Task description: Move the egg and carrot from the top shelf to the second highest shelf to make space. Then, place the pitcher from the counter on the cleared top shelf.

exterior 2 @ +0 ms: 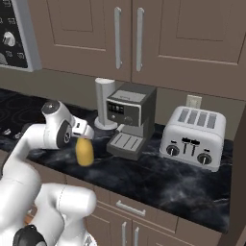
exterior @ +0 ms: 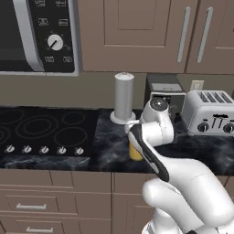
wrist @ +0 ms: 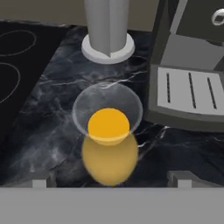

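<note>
The pitcher (wrist: pixel 108 144) is a yellow-orange carafe with a clear flared mouth. It stands upright on the black marbled counter (wrist: pixel 43 131), and I look down into it from the hand view. My gripper (wrist: pixel 111 180) hangs just above it, open, with its two fingertips (wrist: pixel 39 181) spread wide on either side. From the right base view the pitcher (exterior 2: pixel 85 152) sits directly under the gripper (exterior 2: pixel 83 136). In the left base view my forearm covers most of the pitcher (exterior: pixel 134 152). The egg, the carrot, the top shelf and the second highest shelf are out of view.
A grey cylinder on a round base (exterior 2: pixel 104 103) stands just behind the pitcher. A coffee machine (exterior 2: pixel 129 117) is close on its right, and a toaster (exterior 2: pixel 194 137) stands farther right. The cooktop (exterior: pixel 41 130) lies to the left under a microwave (exterior: pixel 36 36). Wall cabinets (exterior 2: pixel 120 33) hang above.
</note>
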Robot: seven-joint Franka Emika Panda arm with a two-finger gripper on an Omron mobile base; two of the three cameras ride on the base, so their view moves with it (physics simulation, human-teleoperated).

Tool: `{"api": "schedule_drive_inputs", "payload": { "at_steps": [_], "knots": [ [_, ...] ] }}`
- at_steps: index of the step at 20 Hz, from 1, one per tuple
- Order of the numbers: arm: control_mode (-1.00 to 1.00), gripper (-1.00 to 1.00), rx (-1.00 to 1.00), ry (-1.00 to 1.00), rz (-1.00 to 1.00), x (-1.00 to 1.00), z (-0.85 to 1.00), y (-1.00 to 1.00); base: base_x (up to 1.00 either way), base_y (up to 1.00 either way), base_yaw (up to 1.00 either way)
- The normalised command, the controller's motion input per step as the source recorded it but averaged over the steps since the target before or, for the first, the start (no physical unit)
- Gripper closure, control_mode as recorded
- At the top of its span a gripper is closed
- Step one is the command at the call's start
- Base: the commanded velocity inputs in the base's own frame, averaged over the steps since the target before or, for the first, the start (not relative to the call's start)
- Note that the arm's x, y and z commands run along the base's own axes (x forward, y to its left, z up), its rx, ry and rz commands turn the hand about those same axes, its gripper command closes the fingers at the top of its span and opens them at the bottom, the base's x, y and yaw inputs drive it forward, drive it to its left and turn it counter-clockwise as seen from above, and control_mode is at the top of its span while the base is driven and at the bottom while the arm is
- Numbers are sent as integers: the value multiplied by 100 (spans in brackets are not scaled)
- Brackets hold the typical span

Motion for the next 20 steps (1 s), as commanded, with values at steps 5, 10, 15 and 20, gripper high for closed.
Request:
{"api": "schedule_drive_inputs", "payload": {
  "at_steps": [5, 10, 15, 20],
  "knots": [
    [-100, -100, 0, -18, 0, 6, -63, 0, 0, 0, 0],
    [-100, -100, 0, -18, 0, 12, -40, 0, 0, 0, 0],
    [-100, -100, 0, -10, 0, 21, -18, 0, 0, 0, 0],
    [-100, -100, 0, -3, 0, 24, -30, 0, 0, 0, 0]
  ]
}}
